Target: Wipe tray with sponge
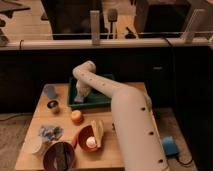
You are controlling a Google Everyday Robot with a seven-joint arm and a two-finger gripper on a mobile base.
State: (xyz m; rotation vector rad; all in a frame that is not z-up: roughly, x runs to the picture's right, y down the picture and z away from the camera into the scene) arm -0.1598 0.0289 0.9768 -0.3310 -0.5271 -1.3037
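A green tray (102,100) sits at the back of the wooden table. My white arm reaches over from the right and bends down into the tray's left part. My gripper (81,95) is down inside the tray at its left end. A small bluish sponge (78,100) is held in the gripper's fingertips at the tray floor, mostly covered by it.
On the table (64,112): a blue-grey cup (50,91) and a small dark can (53,106) at left, an apple (76,117), a red bowl (85,138) with a banana (97,132) and white egg, crumpled blue-white wrapper (50,132), a white bowl (33,146), a dark plate (59,156).
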